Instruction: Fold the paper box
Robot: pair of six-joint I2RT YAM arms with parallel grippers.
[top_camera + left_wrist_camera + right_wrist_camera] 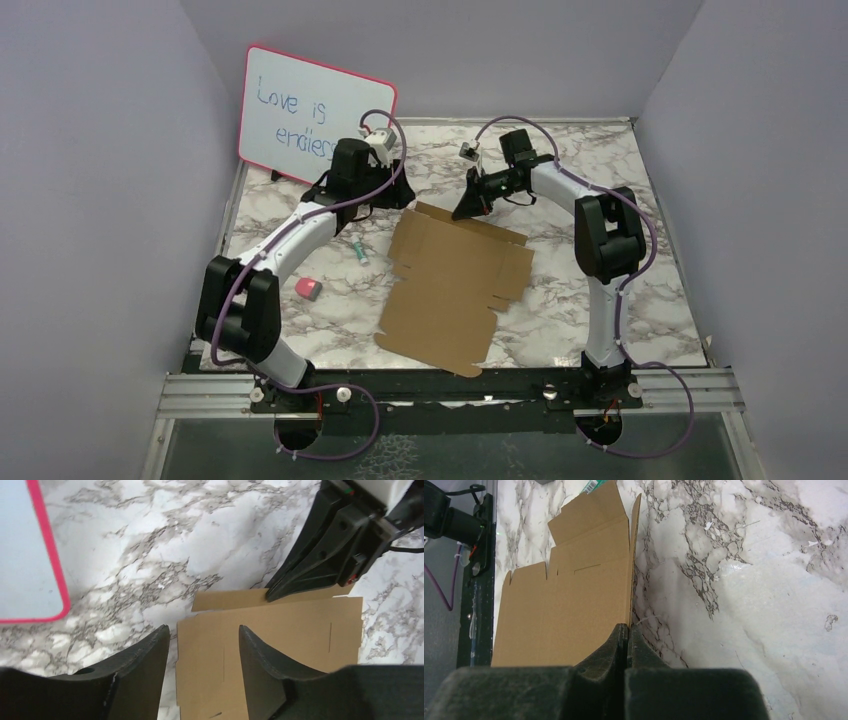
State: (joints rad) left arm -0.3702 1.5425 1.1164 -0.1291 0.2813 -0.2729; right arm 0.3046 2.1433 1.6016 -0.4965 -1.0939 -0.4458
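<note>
Right wrist view shows the right gripper (628,630) clamped on the paper box (564,605) edge, likely to raise a flap, while the left gripper (204,631) hovers open-jawed nearby.

whiteboard (300,115) writing: end hidden by left arm (300,235) | paper box (300,635): cut off below in left wrist view

We see the paper box (455,285) as matt brown cardboard, smooth and unprinted. The table top (640,300) is marble-patterned with a soft sheen. The whiteboard (310,115) looks glossy, and its pink frame looks like plastic. The left gripper (204,628) has matt black plastic fingers (135,670), faintly textured. The rail (690,390) looks like ribbed bare metal.
</note>
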